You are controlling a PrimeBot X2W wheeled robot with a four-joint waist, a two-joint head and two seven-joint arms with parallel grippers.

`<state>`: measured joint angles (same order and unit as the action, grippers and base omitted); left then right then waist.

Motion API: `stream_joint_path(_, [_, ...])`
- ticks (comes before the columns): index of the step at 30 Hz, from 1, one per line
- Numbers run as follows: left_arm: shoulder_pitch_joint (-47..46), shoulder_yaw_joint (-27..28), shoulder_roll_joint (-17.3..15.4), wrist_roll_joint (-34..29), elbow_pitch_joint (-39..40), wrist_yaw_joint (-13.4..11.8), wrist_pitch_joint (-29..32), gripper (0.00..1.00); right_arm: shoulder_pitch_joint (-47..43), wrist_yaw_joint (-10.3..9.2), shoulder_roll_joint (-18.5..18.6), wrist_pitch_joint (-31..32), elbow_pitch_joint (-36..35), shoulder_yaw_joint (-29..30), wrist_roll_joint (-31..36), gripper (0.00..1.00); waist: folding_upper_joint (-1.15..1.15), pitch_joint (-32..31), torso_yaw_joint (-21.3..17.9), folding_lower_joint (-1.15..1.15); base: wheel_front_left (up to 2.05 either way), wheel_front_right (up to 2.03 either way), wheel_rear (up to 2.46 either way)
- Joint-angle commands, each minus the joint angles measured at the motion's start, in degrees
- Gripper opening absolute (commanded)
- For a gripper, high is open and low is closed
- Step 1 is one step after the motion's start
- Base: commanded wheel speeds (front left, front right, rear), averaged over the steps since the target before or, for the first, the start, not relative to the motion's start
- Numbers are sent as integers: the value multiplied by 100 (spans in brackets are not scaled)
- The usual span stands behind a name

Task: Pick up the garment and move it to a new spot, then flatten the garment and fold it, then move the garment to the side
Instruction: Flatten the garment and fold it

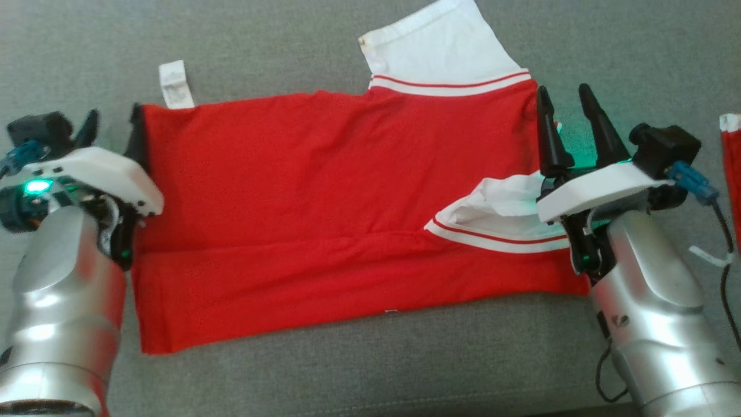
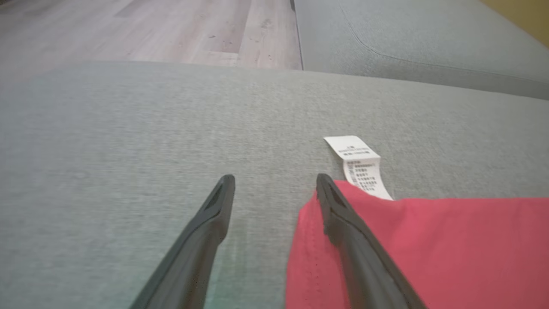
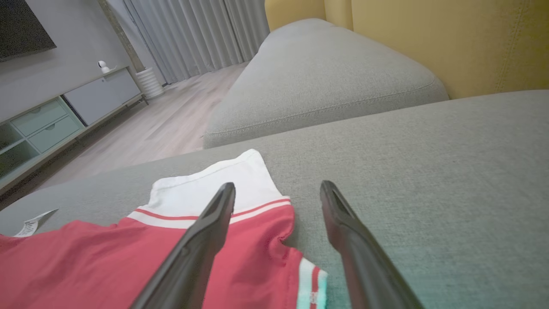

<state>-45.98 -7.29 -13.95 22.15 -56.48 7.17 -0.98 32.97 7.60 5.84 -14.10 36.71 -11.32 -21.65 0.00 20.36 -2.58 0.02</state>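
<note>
A red garment (image 1: 324, 214) with white sleeves lies spread on the grey sofa seat (image 1: 370, 359), its lower part folded up along a crease. One white sleeve (image 1: 440, 46) points away at the top and another (image 1: 498, 214) lies folded onto the red body. A white care label (image 1: 175, 84) sticks out at the top left corner. My left gripper (image 1: 114, 113) is open at the garment's left edge, and one finger (image 2: 343, 223) rests over the red hem (image 2: 429, 249) beside the label (image 2: 360, 165). My right gripper (image 1: 564, 92) is open at the right edge, with one finger (image 3: 206, 240) above the red cloth (image 3: 85, 266).
A second red and white piece (image 1: 732, 168) shows at the far right edge of the seat. Beyond the seat are another grey cushion (image 3: 321, 81), a yellow backrest (image 3: 450, 38), wooden floor (image 2: 171, 30) and a low cabinet (image 3: 51, 120).
</note>
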Motion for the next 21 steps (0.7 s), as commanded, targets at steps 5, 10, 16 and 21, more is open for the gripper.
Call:
stream_joint_path(5, [-132,-530,-342,856,405,30,-5,100,185,-11,71,-48,-31,-140,-73,100,0,157,1,-2,0,0,0])
stream_joint_path(10, [-71,-923,-483,1360,565,31,-201,100,188,-11,63,-68,72,-136,-70,100,0,132,49,-2,0,0,0])
stream_joint_path(16, [-121,-1297,-578,1759,668,31,-448,100,181,-11,25,-81,177,-143,-57,100,0,69,100,-2,0,0,0])
stream_joint_path(21, [-96,-1643,-677,2024,741,31,-295,100,153,-11,7,-85,240,-166,-60,100,0,23,116,-2,0,0,0])
